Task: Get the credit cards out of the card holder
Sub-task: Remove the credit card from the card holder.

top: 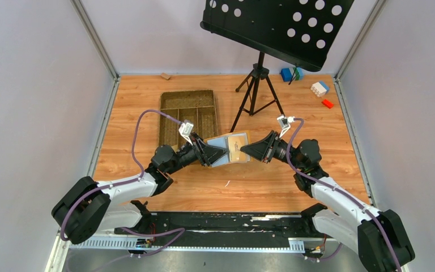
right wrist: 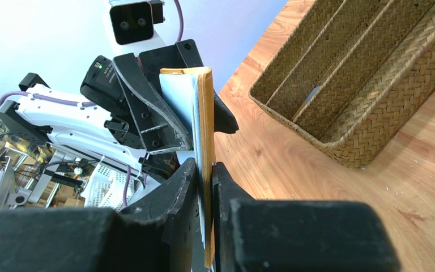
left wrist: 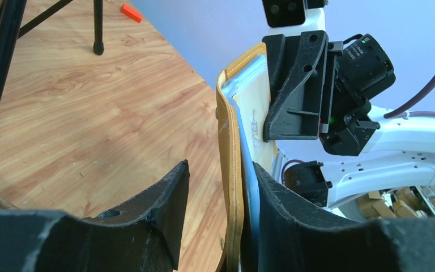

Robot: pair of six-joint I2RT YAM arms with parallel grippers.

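Right gripper (right wrist: 204, 165): fingers pinched hard on right edge of mustard-yellow, blue-lined folding card holder (top: 230, 149), held open in air above middle of wooden table (top: 141, 102). Left gripper (left wrist: 220, 170): fingers spread, left edge straddled, one pad on lining, other apart from leather. Tan credit card (top: 238, 145) seen in pocket. Step judged: second grip not yet made. Next: card edge to be pinched, drawn out, holder kept steady.

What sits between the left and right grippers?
The opened card holder spans them: right gripper clamps one end, left gripper straddles the other. Top view shows it.

Mustard-yellow card holder (top: 222, 146), unfolded, grey-blue inside upward, tan card (top: 238, 147) showing, aloft
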